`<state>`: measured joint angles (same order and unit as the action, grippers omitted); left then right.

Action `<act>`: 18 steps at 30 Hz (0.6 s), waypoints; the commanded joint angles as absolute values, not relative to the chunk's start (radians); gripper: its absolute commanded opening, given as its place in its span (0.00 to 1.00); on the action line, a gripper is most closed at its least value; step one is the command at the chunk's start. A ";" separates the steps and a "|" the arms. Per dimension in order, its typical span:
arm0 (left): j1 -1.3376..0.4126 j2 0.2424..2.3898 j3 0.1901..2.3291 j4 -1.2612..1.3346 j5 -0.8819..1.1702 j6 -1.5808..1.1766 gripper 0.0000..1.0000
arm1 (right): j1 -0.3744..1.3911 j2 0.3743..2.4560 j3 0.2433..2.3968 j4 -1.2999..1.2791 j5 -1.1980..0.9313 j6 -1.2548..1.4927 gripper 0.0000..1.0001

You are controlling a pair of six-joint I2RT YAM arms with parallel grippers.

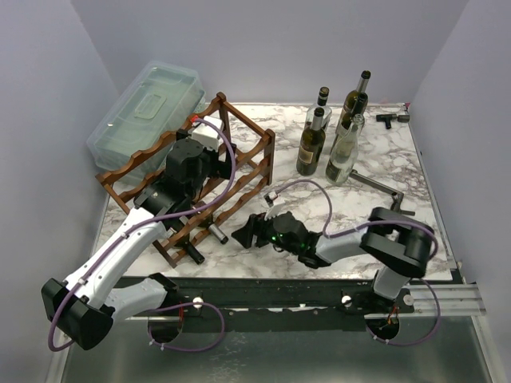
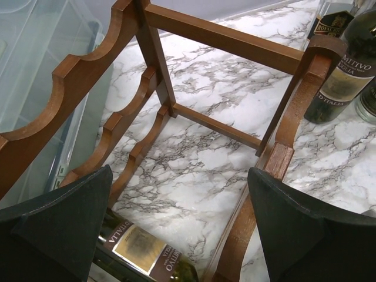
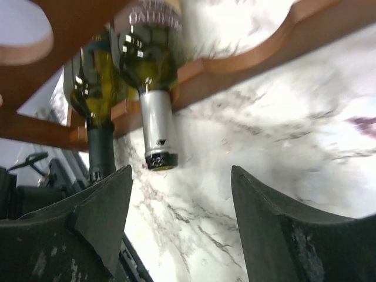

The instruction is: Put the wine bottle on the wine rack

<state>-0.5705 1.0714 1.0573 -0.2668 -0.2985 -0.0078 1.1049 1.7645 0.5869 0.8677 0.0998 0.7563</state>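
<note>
The reddish-brown wine rack (image 1: 254, 152) stands at the left of the marble table. Two wine bottles lie in its lowest tier, necks poking out toward me: one with a silver capsule (image 1: 215, 232) (image 3: 157, 126) and one with a dark capsule (image 1: 194, 255) (image 3: 101, 147). My right gripper (image 1: 241, 231) (image 3: 182, 200) lies low on the table just right of the silver neck, open, nothing between its fingers. My left gripper (image 1: 190, 163) (image 2: 179, 223) hangs open above the rack's top, holding nothing. Below it shows a lying bottle's label (image 2: 138, 252).
Several upright wine bottles (image 1: 311, 144) stand at the back right, also in the left wrist view (image 2: 343, 70). A clear plastic lidded box (image 1: 144, 104) sits behind the rack at the far left. A black tool (image 1: 391, 120) and a metal bar (image 1: 379, 185) lie at the right.
</note>
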 commanded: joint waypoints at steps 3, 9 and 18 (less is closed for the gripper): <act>-0.566 1.010 1.033 -0.223 -0.231 -0.034 0.99 | 1.065 1.496 0.530 0.568 0.421 0.575 0.74; -0.566 0.994 1.028 -0.214 -0.216 -0.032 0.99 | 0.853 1.232 0.550 0.344 0.398 0.489 0.73; -0.566 0.991 1.025 -0.209 -0.237 -0.021 0.99 | 0.539 1.138 0.830 0.006 0.370 0.360 0.75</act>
<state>-0.5705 1.0061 1.0355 -0.2302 -0.2489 -0.0216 0.6128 1.1515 0.7094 0.2073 0.3531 0.4423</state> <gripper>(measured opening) 0.987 0.748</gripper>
